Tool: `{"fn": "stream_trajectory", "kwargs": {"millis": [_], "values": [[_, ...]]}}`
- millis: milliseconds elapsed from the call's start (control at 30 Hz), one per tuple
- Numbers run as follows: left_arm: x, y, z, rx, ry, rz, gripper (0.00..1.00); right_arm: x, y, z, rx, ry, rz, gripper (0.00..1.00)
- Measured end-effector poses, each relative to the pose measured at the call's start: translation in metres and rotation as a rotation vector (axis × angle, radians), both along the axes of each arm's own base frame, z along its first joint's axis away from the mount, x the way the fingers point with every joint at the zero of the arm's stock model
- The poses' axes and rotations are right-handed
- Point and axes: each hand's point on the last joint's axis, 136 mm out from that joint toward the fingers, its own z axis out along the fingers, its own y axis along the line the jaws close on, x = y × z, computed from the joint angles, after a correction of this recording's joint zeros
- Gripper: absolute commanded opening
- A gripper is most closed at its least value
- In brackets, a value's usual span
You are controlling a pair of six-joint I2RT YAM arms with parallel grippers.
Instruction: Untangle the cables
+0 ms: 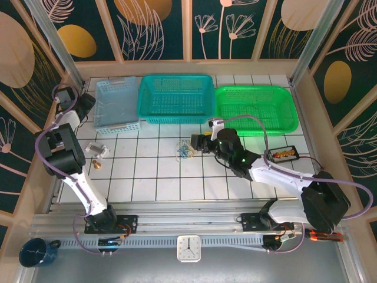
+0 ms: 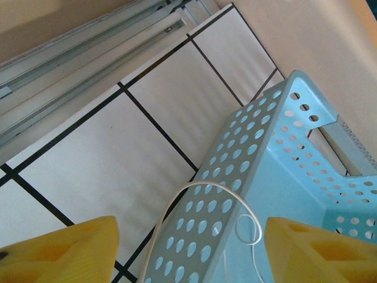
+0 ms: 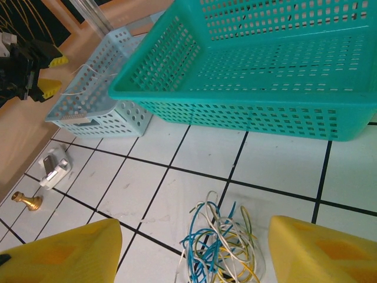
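From above, the cables (image 1: 185, 148) are lying in a small tangle mid-table, with the right gripper (image 1: 199, 143) just right of them and the left gripper (image 1: 85, 105) far left by the light blue basket (image 1: 118, 121). At the left wrist, spread fingers (image 2: 59, 247) are flanking a white cord (image 2: 177, 203) draping over the basket wall, where it may snag. At the right wrist, parted jaws are hovering over the tangle; closing on several strands would likely tighten it.

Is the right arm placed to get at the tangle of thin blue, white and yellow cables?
Probably yes: the right gripper hangs open just short of the tangle of cables, with nothing lying between.
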Motion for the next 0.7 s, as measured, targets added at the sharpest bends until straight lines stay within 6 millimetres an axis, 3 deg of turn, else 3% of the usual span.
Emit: {"fn": "stream_trajectory", "kwargs": {"millis": [267,367,567,700], "values": [[0.001,-0.004,-0.012,-0.023,0.017,-0.015,0.44,-0.001,-0.002,-0.004,-0.013,0.011,-0.004,0.67],[0.001,-0.005,-0.012,-0.032,0.014,-0.017,0.33,-0.001,-0.002,-0.004,-0.015,0.013,-0.004,0.66],[0.002,-0.006,-0.015,-0.038,0.014,-0.025,0.02,-0.001,-0.002,-0.005,-0.016,0.014,-0.005,0.66],[0.003,-0.007,-0.014,-0.041,0.01,-0.029,0.0,0.0,-0.003,-0.005,-0.016,0.013,-0.009,0.67]]}}
